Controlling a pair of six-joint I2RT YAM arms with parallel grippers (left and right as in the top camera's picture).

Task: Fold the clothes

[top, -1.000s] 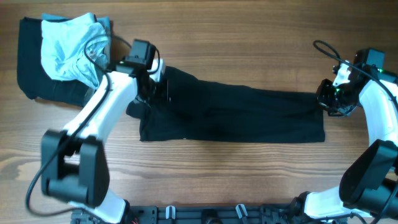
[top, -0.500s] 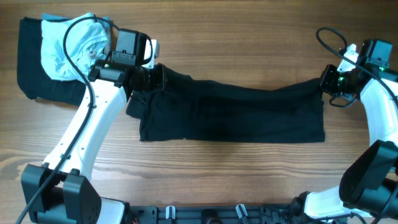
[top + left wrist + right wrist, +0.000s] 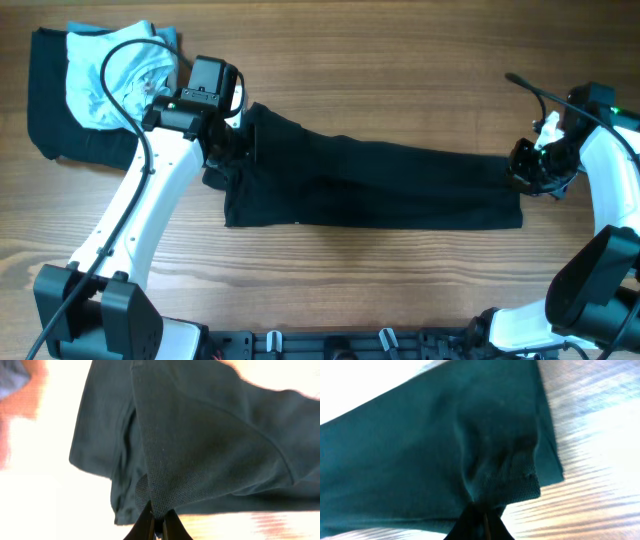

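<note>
At far left a pale blue garment (image 3: 110,75) lies heaped on a dark cloth (image 3: 45,125), well apart from the work. Next comes the left gripper (image 3: 243,145), its jaws pressed together on a pinch of the black polo shirt (image 3: 380,185) at the upper edge of the shirt's left end. In the left wrist view the knit rises in a peaked ridge to the fingertips (image 3: 150,522).

The shirt runs as a long dark band across the middle of the wooden surface (image 3: 400,60). Its lower edge lies flat and its upper layer is slack between the two arms.

At the far right the right gripper (image 3: 522,172) sits on the shirt's upper right corner. Its jaws are closed on a gather of cloth that puckers toward them in the right wrist view.

The fabric looks light, soft and limp. It would likely sag and crease wherever it is not supported, and it offers no stiffness to push against. It seems best taken at edges or corners, both ends at once as here. A thin pinch of knit could slip out under tension.
</note>
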